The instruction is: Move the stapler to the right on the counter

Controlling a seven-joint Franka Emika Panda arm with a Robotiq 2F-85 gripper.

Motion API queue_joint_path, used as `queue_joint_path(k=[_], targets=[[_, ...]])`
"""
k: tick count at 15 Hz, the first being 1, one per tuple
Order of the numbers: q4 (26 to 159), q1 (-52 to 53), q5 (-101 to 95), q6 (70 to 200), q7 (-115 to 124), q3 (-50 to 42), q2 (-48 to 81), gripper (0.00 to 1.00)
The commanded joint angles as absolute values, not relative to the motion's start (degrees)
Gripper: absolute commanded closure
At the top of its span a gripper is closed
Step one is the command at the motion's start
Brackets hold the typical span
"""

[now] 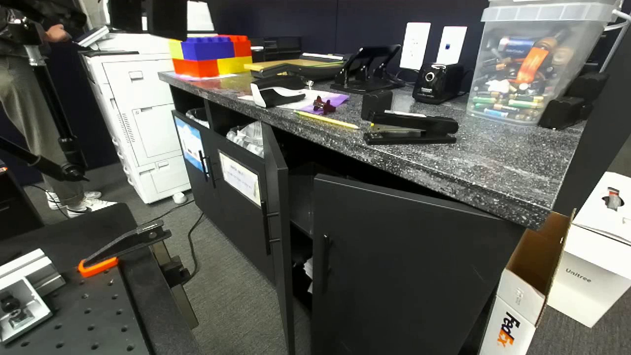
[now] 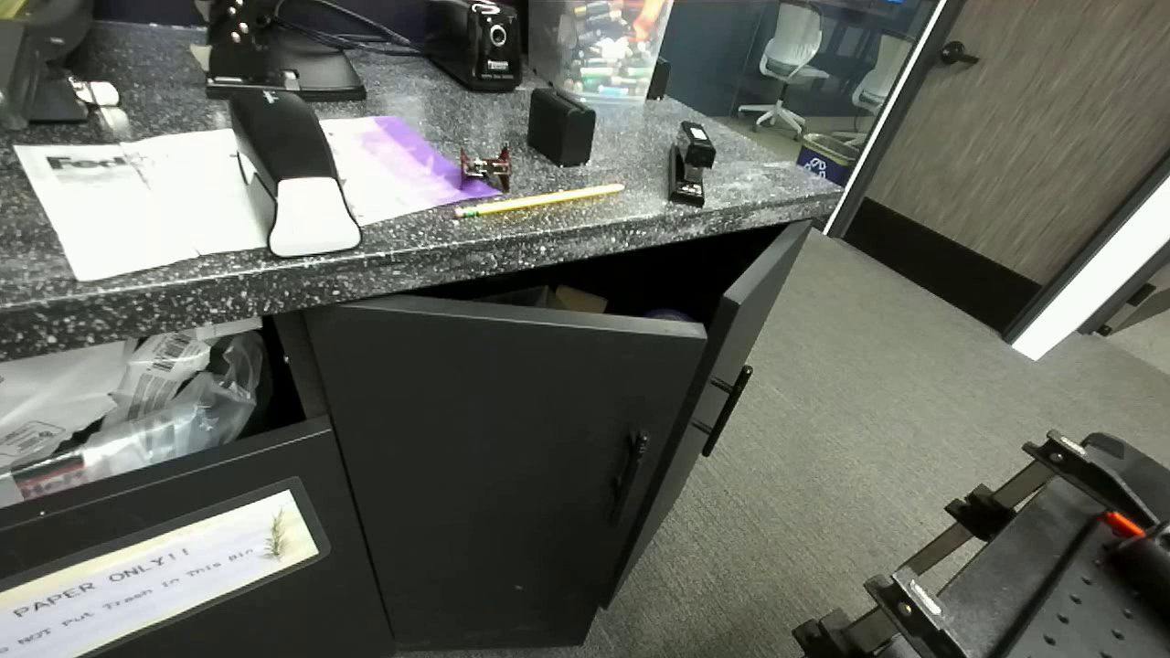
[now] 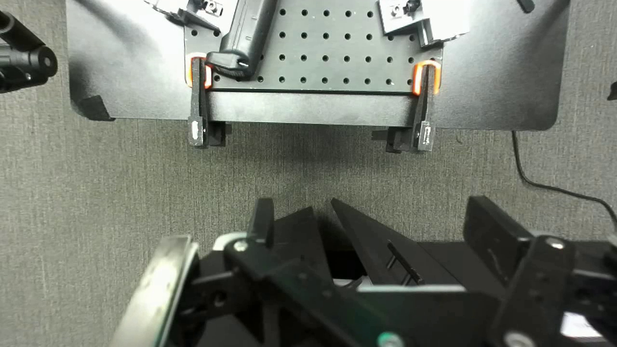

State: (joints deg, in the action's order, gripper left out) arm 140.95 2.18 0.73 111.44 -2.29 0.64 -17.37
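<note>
The stapler (image 1: 416,124) rests on its base on the surface (image 1: 512,162), near the front edge and well apart from the hand (image 3: 371,207), outside what the wrist view takes in. The hand is spread wide with nothing between its tips — fit to take the stapler, I would judge, once brought across to it.

Near the stapler, and so likewise away from the hand, are a small black box (image 2: 560,126) and a pencil (image 2: 548,199) with its point toward it. Further along, what looks like a black-and-white stapler (image 2: 288,146) lies on a sheet of paper (image 2: 110,215), perhaps as a weight; "Fed" can be read on the sheet. A clear tub (image 1: 547,14) behind keeps what look like batteries (image 1: 512,93) from rolling about.

Below the hand, two cabinet doors (image 3: 371,246) stand ajar. Beyond it in the wrist view, two clamps (image 3: 423,108) grip a plate full of holes (image 3: 336,47) at the edge of a black bench (image 3: 501,91) — likely so that it cannot shift.

Other writing is well apart from the hand: "PAPER ONLY!!" on a sign (image 2: 183,580), with a line below it against trash; "FedEx" on a carton (image 1: 512,315) and "Unitree" on a white box (image 1: 586,291), both below the end of the surface. The print on the pencil sharpener (image 2: 484,55) is too small to read.
</note>
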Motion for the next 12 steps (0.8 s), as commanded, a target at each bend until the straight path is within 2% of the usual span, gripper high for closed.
queue_joint_path(k=[1,4,12], targets=[[140.9,2.0,0.8,111.4,-2.3,0.8,-17.4,0.00],[139.9,1.9,0.8,111.1,-2.5,0.6,-15.8,0.00],[121.5,0.4,-2.4,111.5,1.5,0.5,4.8,0.00]])
